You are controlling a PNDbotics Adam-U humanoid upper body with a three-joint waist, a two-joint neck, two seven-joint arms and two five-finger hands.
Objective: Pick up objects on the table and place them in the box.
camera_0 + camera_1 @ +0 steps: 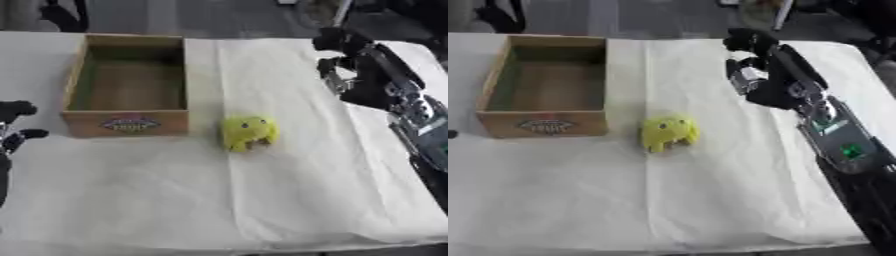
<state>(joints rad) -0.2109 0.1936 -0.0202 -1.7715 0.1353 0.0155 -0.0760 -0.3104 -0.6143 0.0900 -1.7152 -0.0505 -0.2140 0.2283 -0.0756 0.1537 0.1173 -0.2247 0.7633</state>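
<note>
Toy (248, 132) on tabletop (289, 200), just right of box (128, 82). My right hand (750, 55) up-right of toy, nearer, fingers open, empty. Left hand (13, 125) at left edge, finger state unclear.

- The wooden box (128, 85) stands on the white-covered table (297, 200), with nothing inside.
- A yellow toy (248, 132) lies just right of the box.
- The right hand (343, 60) hovers at upper right, fingers open.
- The left hand (16, 125) shows at the left edge.
</note>
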